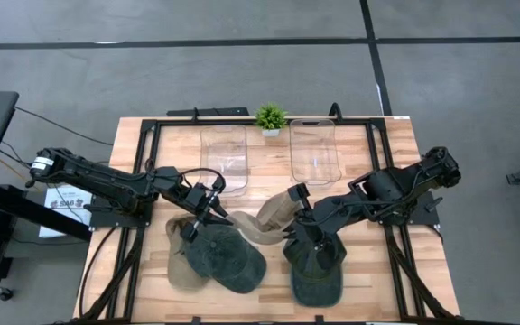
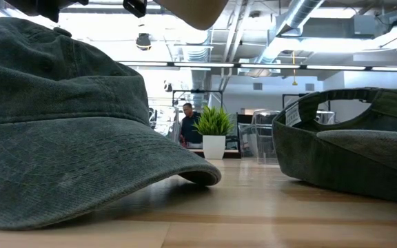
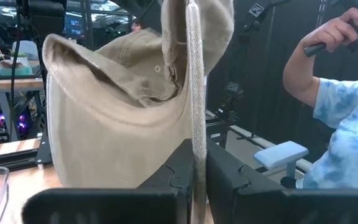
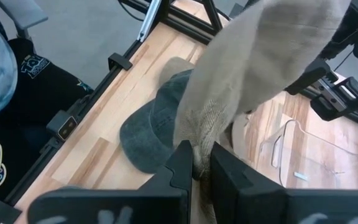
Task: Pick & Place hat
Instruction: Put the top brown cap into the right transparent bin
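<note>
Tan hat (image 1: 264, 219) held up off the bench (image 1: 377, 271), stretched between both pincers, above the middle of the bench just in front of the two clear bins. Left pincer (image 1: 215, 210) closed on the hat's fabric edge at its left end; in the left wrist view the cloth (image 3: 117, 124) hangs straight down through the nearly closed fingers (image 3: 219, 174). Right pincer (image 1: 298, 203) closed on the hat's right end, tan cloth (image 4: 247, 81) pinched between its fingers (image 4: 182, 165) in the right wrist view. Dark green hat (image 1: 224, 257) sits crown up on the bench just below the tan hat, toward the left, partly over another tan hat (image 1: 181, 262) lying flat there. Second dark green hat (image 1: 317, 266) lies upside down below the tan hat, toward the right, under the right arm. Left clear bin (image 1: 224, 158) and right clear bin (image 1: 313, 149) behind the tan hat, small potted plant (image 1: 270, 118) between them at the bench's far edge. Person in a blue tie-dye shirt (image 3: 347, 124) beside the bench.
</note>
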Motion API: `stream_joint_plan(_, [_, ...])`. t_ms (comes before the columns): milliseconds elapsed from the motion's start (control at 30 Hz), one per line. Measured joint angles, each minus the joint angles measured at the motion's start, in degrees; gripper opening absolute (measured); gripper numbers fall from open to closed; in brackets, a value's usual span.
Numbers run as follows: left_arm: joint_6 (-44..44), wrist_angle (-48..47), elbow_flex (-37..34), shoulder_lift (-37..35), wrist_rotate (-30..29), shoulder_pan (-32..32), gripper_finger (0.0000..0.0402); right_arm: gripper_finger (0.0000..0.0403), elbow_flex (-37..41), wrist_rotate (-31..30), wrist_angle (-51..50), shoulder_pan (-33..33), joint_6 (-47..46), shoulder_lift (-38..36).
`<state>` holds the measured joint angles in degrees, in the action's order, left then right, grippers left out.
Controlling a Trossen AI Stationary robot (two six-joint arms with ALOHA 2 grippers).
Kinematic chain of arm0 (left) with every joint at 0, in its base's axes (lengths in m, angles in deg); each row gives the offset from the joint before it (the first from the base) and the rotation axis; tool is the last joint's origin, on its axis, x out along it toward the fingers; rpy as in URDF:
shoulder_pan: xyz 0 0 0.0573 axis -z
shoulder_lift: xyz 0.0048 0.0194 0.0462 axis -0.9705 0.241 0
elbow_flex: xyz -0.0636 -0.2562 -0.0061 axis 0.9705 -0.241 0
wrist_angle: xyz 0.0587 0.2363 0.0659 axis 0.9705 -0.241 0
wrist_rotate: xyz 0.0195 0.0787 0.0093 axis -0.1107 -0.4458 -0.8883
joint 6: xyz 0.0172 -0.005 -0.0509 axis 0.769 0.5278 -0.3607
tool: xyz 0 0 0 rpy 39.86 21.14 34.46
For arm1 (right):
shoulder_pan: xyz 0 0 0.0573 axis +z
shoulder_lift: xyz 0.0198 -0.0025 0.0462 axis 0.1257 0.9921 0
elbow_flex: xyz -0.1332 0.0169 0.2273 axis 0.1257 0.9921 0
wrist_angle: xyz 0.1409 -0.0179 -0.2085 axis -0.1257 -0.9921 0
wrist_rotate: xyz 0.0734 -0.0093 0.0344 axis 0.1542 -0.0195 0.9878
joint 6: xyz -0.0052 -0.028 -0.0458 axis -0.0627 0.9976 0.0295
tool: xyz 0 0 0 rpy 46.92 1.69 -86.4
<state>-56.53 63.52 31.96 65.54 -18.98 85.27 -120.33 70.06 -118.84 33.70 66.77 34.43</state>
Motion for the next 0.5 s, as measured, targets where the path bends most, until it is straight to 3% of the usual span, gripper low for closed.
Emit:
stream_joint_plan(333, [0.2,0.0,0.0,0.0,0.0,0.0,0.009,0.0021,0.0,0.0,-0.1,0.0,-0.1,0.0])
stream_joint_plan(500, [0.2,0.0,0.0,0.0,0.0,0.0,0.0099,0.0021,0.0,0.0,-0.4,0.0,-0.1,0.0])
